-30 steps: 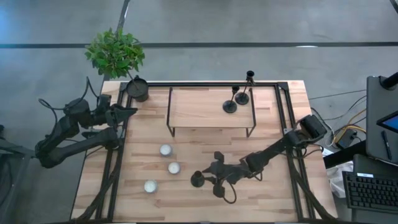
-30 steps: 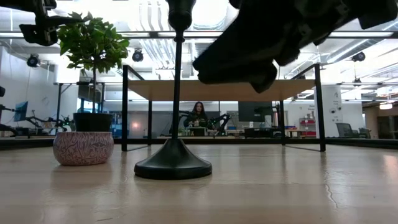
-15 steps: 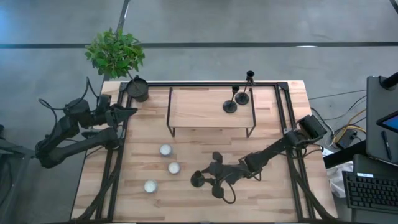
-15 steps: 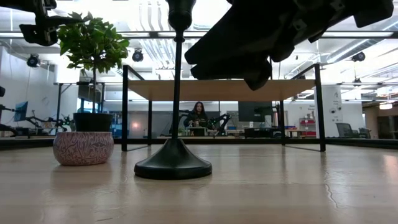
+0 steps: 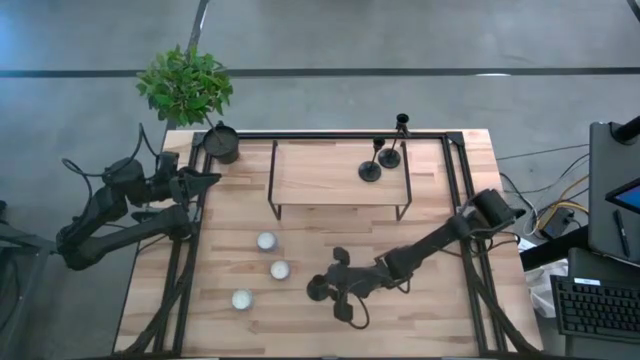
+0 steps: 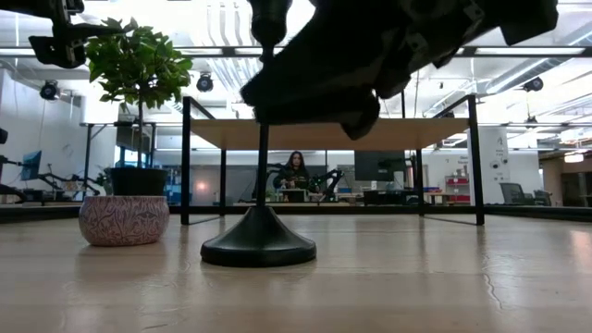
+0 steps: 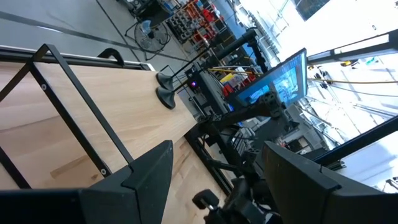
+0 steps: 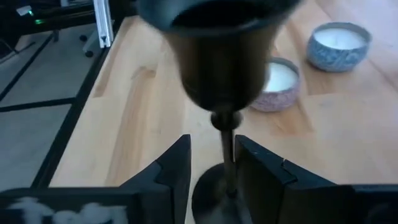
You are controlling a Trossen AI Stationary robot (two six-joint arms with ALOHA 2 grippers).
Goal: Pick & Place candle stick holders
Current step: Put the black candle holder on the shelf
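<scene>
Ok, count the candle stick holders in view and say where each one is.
3. Two candle stick holders stand on the raised wooden shelf, one beside the other; the third stands on the table, between the right gripper's fingers.

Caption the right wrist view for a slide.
Right gripper closing around the stem of a candle stick holder, two candles beyond.

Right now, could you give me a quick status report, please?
Right gripper straddling matte black candle stick holder stem, not clamped. Left gripper waits at table edge. Nothing obstructing.

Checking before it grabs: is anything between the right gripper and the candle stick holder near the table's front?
Nothing visible. The right gripper already has its open fingers on either side of the candle stick holder's stem.
</scene>
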